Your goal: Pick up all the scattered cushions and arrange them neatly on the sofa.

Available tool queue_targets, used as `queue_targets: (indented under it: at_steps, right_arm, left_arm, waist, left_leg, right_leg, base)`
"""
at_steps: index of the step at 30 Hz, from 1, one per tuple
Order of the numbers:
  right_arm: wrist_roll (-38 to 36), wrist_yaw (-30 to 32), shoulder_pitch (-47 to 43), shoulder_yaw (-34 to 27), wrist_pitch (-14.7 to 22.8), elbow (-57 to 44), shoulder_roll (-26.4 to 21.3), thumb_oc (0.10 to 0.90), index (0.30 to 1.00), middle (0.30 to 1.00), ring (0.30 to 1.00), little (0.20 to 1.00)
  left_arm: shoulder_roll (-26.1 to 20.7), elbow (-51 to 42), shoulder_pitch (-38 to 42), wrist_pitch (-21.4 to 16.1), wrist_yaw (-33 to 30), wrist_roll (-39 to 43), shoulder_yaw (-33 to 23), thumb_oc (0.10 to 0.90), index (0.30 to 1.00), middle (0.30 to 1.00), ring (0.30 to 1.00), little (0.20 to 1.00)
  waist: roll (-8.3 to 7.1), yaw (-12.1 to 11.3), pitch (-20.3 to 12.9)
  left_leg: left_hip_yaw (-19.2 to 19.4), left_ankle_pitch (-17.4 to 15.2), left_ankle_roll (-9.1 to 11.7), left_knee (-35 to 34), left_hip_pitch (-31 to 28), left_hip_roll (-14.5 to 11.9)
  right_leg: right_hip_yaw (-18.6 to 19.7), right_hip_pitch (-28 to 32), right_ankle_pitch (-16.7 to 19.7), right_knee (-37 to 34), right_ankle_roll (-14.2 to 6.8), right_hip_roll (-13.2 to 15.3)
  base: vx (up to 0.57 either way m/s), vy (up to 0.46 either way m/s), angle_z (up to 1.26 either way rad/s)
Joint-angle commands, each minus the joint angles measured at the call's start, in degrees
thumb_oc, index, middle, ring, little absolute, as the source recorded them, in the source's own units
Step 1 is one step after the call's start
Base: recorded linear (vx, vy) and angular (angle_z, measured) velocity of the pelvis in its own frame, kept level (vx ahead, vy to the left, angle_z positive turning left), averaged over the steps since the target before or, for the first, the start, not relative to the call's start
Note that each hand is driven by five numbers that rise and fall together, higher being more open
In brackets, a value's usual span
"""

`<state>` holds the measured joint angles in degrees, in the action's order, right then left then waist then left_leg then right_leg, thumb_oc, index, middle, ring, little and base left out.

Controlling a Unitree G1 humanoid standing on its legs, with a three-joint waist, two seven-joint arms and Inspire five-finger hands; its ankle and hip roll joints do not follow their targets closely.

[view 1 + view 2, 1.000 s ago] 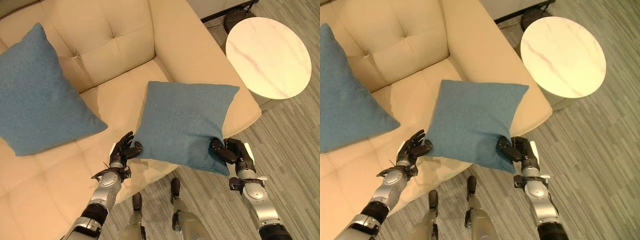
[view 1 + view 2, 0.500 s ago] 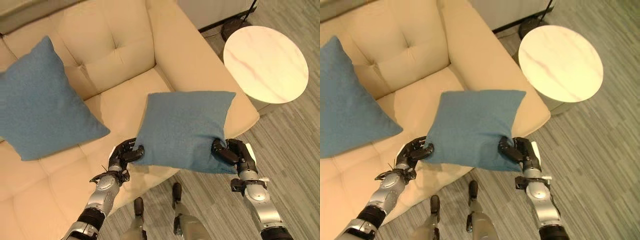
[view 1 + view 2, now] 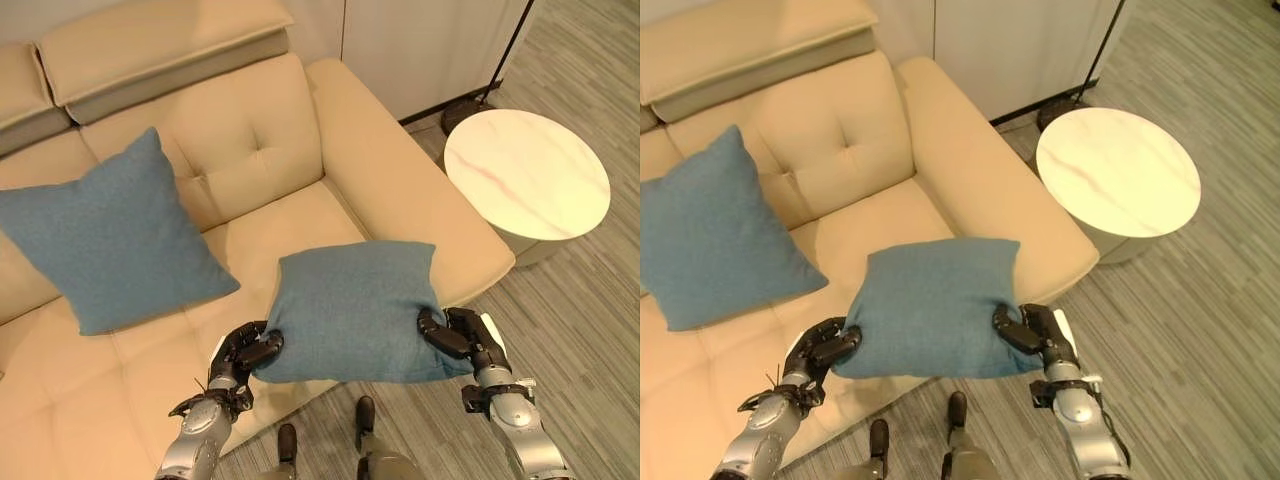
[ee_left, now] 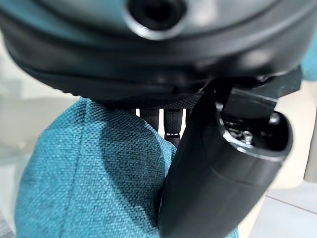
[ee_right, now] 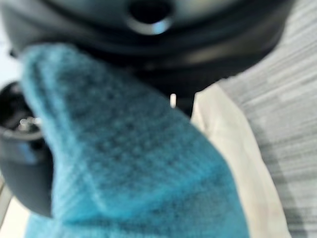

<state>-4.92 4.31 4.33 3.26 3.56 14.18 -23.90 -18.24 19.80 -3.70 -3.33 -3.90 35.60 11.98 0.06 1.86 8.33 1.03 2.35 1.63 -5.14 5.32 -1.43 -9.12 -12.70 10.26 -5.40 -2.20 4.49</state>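
held cushion (image 3: 355, 310) tipped flatter, left hand (image 3: 243, 352) closed on its corner

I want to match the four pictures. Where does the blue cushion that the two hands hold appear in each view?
Left eye view: held cushion low centre, over the sofa's front edge.
Right eye view: held cushion low centre, slightly further left.
Left wrist view: its blue cloth beside the left hand.
Right wrist view: its blue cloth below the right hand.
Landmark shared by the eye views only: the round side table.

Bright even indoor light, soft shadows, head views sharp, right wrist close-up blurred
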Motion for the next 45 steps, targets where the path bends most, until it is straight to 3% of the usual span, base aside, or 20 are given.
queue_targets:
  at_steps: [1,4,6,9,17,20,21,22,24,25,26,27,28,33,36,37,38,40,43,45]
  right_arm:
    - [0.6,-2.4,-1.9,2.3,5.8,-9.4,1.8,0.4,0.3,0.3,0.3,0.3]
    - [0.0,-2.7,-1.4,3.0,6.0,-10.2,3.2,0.4,0.3,0.3,0.3,0.3]
    - [-1.3,-1.9,-0.9,2.7,6.4,-10.9,4.9,0.4,0.3,0.3,0.3,0.3]
    - [-2.3,-1.4,-0.6,3.2,6.9,-11.4,4.9,0.4,0.3,0.3,0.3,0.3]
    - [-3.6,-0.3,-1.4,3.9,8.5,-13.9,3.4,0.4,0.3,0.3,0.3,0.3]
    - [-3.6,1.5,-2.9,4.1,8.7,-14.1,2.9,0.4,0.3,0.3,0.3,0.3]
    - [-3.6,1.5,-2.9,4.1,8.7,-14.1,2.9,0.4,0.3,0.3,0.3,0.3]
    - [-3.9,1.9,-2.7,3.9,9.3,-14.7,3.2,0.4,0.3,0.3,0.3,0.3]
    - [-4.0,1.8,-2.5,3.8,9.3,-15.0,3.3,0.4,0.3,0.3,0.3,0.3]
    - [-4.3,1.6,-1.6,2.9,9.6,-15.5,3.7,0.4,0.3,0.3,0.3,0.3]
    - [-4.3,1.5,-1.4,2.4,9.5,-15.7,3.9,0.4,0.3,0.3,0.3,0.3]
    - [-4.3,1.5,-1.4,2.4,9.5,-15.7,3.8,0.4,0.3,0.3,0.3,0.3]
    - [-4.7,1.3,-0.6,1.3,9.5,-16.1,4.5,0.4,0.3,0.3,0.3,0.3]
    - [-4.9,1.1,-0.7,1.2,9.2,-15.3,5.6,0.4,0.3,0.3,0.3,0.3]
    - [-5.6,0.5,-1.7,2.0,8.9,-14.9,6.7,0.4,0.3,0.3,0.3,0.3]
    - [-6.3,0.6,-2.8,2.5,9.1,-14.7,7.5,0.4,0.3,0.3,0.3,0.3]
    - [-6.3,0.6,-2.9,2.5,9.1,-14.6,7.5,0.4,0.3,0.3,0.3,0.3]
    - [-6.5,0.2,-3.3,2.8,9.2,-14.4,7.5,0.4,0.3,0.3,0.3,0.3]
    - [-6.8,-0.3,-2.9,2.7,9.2,-14.7,7.3,0.4,0.3,0.3,0.3,0.3]
    - [-7.4,-0.6,-3.1,3.2,9.2,-14.3,7.3,0.4,0.3,0.3,0.3,0.3]
  left_arm:
    - [1.0,-8.2,4.5,-5.5,7.4,-1.9,1.2,0.4,0.3,0.3,0.3,0.3]
    - [0.5,-10.5,2.5,-6.0,6.8,-2.6,0.9,0.4,0.3,0.3,0.3,0.3]
    - [0.6,-11.5,2.7,-6.9,5.6,-1.9,1.1,0.4,0.3,0.3,0.3,0.3]
    - [0.7,-12.1,1.8,-7.6,5.2,-1.0,1.4,0.4,0.3,0.3,0.3,0.3]
    - [1.4,-14.5,1.6,-8.5,3.8,0.2,2.6,0.4,0.3,0.3,0.3,0.3]
    - [2.0,-16.1,2.7,-9.4,2.6,0.1,3.0,0.4,0.3,0.3,0.3,0.3]
    - [2.0,-16.1,2.7,-9.4,2.6,0.1,3.0,0.4,0.3,0.3,0.3,0.3]
    - [1.5,-17.5,2.7,-9.8,3.1,-1.1,3.1,0.4,0.3,0.3,0.3,0.3]
    - [1.3,-18.0,2.6,-9.9,3.4,-1.4,3.2,0.4,0.3,0.3,0.3,0.3]
    - [1.5,-18.2,2.6,-10.1,4.1,-1.3,3.6,0.4,0.3,0.3,0.3,0.3]
    - [1.5,-18.0,3.0,-10.1,4.4,-1.3,3.9,0.4,0.3,0.3,0.3,0.3]
    - [1.6,-17.9,3.0,-10.1,4.4,-1.3,3.9,0.4,0.3,0.3,0.3,0.3]
    - [1.4,-17.7,3.1,-9.9,5.4,-1.3,4.9,0.4,0.3,0.3,0.3,0.3]
    - [1.1,-17.6,1.9,-8.9,5.7,-2.5,5.6,0.4,0.3,0.3,0.3,0.3]
    - [-0.2,-18.3,1.3,-8.1,6.0,-3.6,5.3,0.4,0.3,0.3,0.3,0.3]
    - [-0.7,-18.5,1.9,-8.4,5.6,-4.2,5.5,0.4,0.3,0.3,0.3,0.3]
    - [-0.8,-18.5,1.9,-8.4,5.6,-4.2,5.5,0.4,0.3,0.3,0.3,0.3]
    - [-0.9,-18.2,2.9,-8.9,5.6,-4.6,5.8,0.4,0.3,0.3,0.3,0.3]
    - [-1.0,-18.2,2.9,-9.1,5.8,-4.9,5.9,0.4,0.3,0.3,0.3,0.3]
    - [-1.2,-18.0,2.6,-9.2,5.8,-5.0,5.7,0.4,0.3,0.3,0.3,0.3]
  waist:
    - [-1.97,-1.1,-6.5]
    - [-1.23,-1.8,-5.3]
    - [-0.8,-1.4,-4.4]
    - [-1.35,-2.0,-4.9]
    - [-1.08,-4.0,-3.1]
    - [-1.29,-3.4,-1.6]
    - [-1.27,-3.3,-1.7]
    - [-2.07,-2.6,-2.1]
    - [-2.24,-2.2,-2.4]
    - [-2.69,-0.6,-3.0]
    - [-2.78,0.5,-3.6]
    - [-2.71,0.5,-3.6]
    - [-2.28,2.1,-4.5]
    - [-1.92,2.3,-4.8]
    - [-2.46,1.3,-4.5]
    - [-2.85,1.7,-3.5]
    - [-2.92,1.7,-3.6]
    - [-3.0,3.1,-3.7]
    - [-2.77,3.5,-3.8]
    - [-2.93,3.1,-4.0]
  left_leg:
    - [0.0,-5.4,-0.5,0.5,-1.1,2.0]
    - [-1.1,-5.6,-0.9,1.3,-2.4,2.0]
    - [-4.8,-5.1,-0.8,2.8,-1.3,2.2]
    - [-8.9,-4.6,-0.3,4.6,0.7,2.9]
    - [-16.1,0.7,4.6,7.7,8.8,2.4]
    - [-7.6,-0.9,3.4,12.6,12.0,1.7]
    - [-7.7,-0.7,3.4,12.6,12.2,1.7]
    - [-3.4,-4.3,2.2,15.9,10.8,1.3]
    - [-2.1,-5.4,2.0,16.6,9.9,1.1]
    - [3.6,-9.3,1.1,19.2,6.8,-0.4]
    - [7.7,-10.7,1.0,19.7,5.2,-1.8]
    - [7.7,-10.9,1.0,19.8,5.2,-1.9]
    - [12.8,-12.4,1.4,18.5,1.9,-3.2]
    - [9.9,-10.8,1.1,12.0,0.3,-0.8]
    - [7.7,-9.6,-0.1,8.9,-0.2,0.3]
    - [5.3,-8.4,-0.7,7.4,-0.1,1.0]
    - [5.3,-8.1,-0.8,7.3,0.2,1.1]
    - [1.9,-6.7,-1.2,5.2,0.0,2.5]
    - [-0.8,-5.6,-1.2,3.9,-0.1,3.4]
    - [-3.2,-4.9,-0.7,3.0,-0.2,4.1]
  right_leg:
    - [-0.4,7.1,-9.8,2.5,-5.8,1.7]
    - [0.8,7.0,-11.7,8.2,-5.8,2.1]
    - [8.9,6.4,-14.1,12.3,-5.4,0.2]
    - [12.4,8.2,-15.4,11.5,-3.9,-0.8]
    - [5.2,11.6,-15.8,4.1,-1.8,-3.5]
    - [0.9,10.6,-14.2,2.7,-1.8,-2.5]
    - [0.9,10.5,-14.1,2.7,-1.8,-2.5]
    - [-1.6,10.1,-13.1,2.1,-1.7,-1.2]
    - [-2.7,9.9,-12.8,2.0,-1.7,-0.7]
    - [-5.9,9.7,-12.4,2.0,-1.7,0.6]
    - [-7.9,9.4,-12.1,1.7,-2.0,1.2]
    - [-7.9,9.5,-12.1,1.6,-2.0,1.1]
    - [-11.3,9.1,-11.4,1.1,-2.6,2.0]
    - [-13.5,8.9,-9.9,2.4,-3.7,3.2]
    - [-12.5,8.2,-10.8,5.6,-3.9,3.6]
    - [-6.6,5.7,-12.1,9.7,-4.3,2.3]
    - [-6.6,5.5,-12.0,9.7,-4.3,2.4]
    - [6.9,4.0,-13.7,11.4,-4.7,-2.5]
    - [12.4,3.9,-13.9,11.8,-4.1,-4.6]
    - [12.0,4.9,-13.6,10.3,-3.4,-4.4]
  base:
    - [-0.05,0.034,-0.01]
    - [-0.06,0.0,0.04]
    - [-0.11,-0.044,0.33]
    - [-0.05,-0.12,0.82]
    - [-0.17,-0.239,0.93]
    - [-0.27,-0.093,1.35]
    - [-0.17,-0.027,1.01]
    - [-0.13,-0.02,0.91]
    - [-0.12,-0.011,0.9]
    - [-0.12,0.0,0.71]
    - [-0.11,-0.001,0.79]
    - [-0.09,0.079,1.57]
    - [-0.05,0.116,1.66]
    - [-0.02,0.139,0.94]
    - [-0.09,0.12,0.53]
    - [-0.14,0.111,0.6]
    - [-0.12,0.101,0.61]
    - [0.01,0.091,1.0]
    - [0.03,0.042,1.14]
    - [0.05,-0.041,0.99]
